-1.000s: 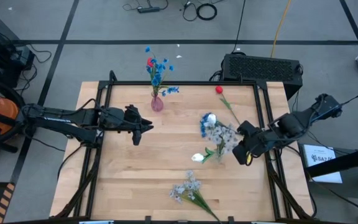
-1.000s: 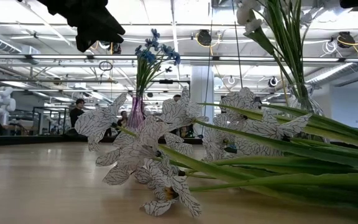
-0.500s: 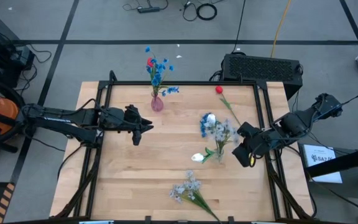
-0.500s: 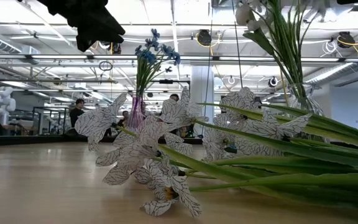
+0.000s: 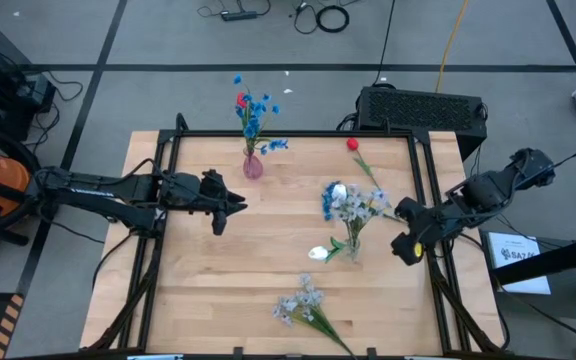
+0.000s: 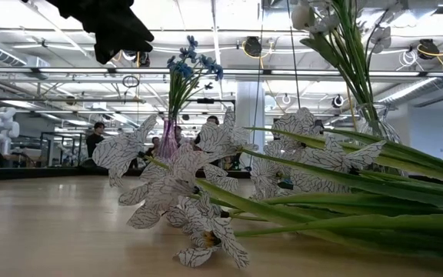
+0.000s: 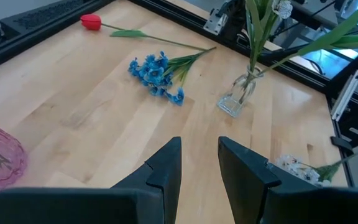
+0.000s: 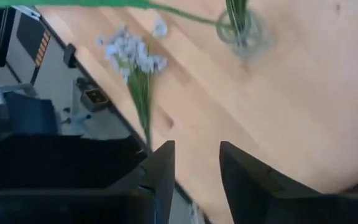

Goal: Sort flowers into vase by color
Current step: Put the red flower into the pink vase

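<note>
A pink vase (image 5: pixel 253 165) at the far middle of the table holds blue sprays. A clear vase (image 5: pixel 353 247) right of centre holds pale sprays and a white tulip (image 5: pixel 318 253) that leans out toward the left. A red tulip (image 5: pixel 352 145) and a blue spray (image 5: pixel 330 202) lie flat on the table beyond the clear vase. A pale lavender spray (image 5: pixel 303 303) lies near the front edge. My left gripper (image 7: pixel 197 168) is open and empty, left of centre (image 5: pixel 230 205). My right gripper (image 8: pixel 194 165) is open and empty, right of the clear vase (image 5: pixel 408 243).
A black frame rail (image 5: pixel 298 133) runs around the table top. A black box (image 5: pixel 423 107) stands behind the far right corner. Bare wood lies between the two vases and at the near left. In the low view the lavender spray (image 6: pixel 183 192) lies close in front.
My right gripper has drawn back from the clear vase toward the table's right edge. The pale sprays stay standing in the clear vase, their heads now a little farther from the gripper.
</note>
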You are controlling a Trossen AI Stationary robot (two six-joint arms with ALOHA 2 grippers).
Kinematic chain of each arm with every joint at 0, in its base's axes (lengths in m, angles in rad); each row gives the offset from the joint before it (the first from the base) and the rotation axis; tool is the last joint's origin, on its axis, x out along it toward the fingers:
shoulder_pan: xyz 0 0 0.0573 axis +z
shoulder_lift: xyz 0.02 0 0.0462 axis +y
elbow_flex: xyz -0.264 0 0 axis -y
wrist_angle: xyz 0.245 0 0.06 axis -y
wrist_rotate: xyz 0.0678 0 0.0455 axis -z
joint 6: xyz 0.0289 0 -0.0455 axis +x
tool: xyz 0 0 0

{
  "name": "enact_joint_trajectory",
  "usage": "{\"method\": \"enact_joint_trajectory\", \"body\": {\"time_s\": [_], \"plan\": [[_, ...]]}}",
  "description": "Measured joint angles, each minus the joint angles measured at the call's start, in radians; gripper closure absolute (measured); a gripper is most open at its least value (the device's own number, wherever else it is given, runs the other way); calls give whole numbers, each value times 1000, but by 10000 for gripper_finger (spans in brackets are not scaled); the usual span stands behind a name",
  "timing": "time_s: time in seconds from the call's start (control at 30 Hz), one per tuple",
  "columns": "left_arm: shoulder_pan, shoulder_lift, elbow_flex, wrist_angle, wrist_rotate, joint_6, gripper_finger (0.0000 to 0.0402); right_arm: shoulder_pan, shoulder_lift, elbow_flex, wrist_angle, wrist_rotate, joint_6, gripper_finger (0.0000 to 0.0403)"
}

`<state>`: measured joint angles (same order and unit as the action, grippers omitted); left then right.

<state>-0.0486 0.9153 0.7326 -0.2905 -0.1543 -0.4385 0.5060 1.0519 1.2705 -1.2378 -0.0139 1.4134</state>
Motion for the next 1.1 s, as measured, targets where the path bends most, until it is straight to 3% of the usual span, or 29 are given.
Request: {"method": "enact_joint_trajectory", "body": {"time_s": [0.2, 0.33, 0.5, 0.73, 1.1], "plan": [[0, 0, 0, -5, 16, -1, 291, 0, -48, 0, -106, 1, 43, 307], [0, 0, 0, -5, 45, -4, 291, -3, -53, 0, -209, 108, 72, 326], [-2, 0, 0, -8, 54, -28, 291, -61, -53, 0, -217, 239, 44, 351], [-20, 0, 0, -8, 54, -27, 291, -210, -53, 0, -247, 281, -34, 398], [-32, 1, 0, -7, 53, -28, 291, -562, -6, 0, -114, 265, -390, 402]]}}
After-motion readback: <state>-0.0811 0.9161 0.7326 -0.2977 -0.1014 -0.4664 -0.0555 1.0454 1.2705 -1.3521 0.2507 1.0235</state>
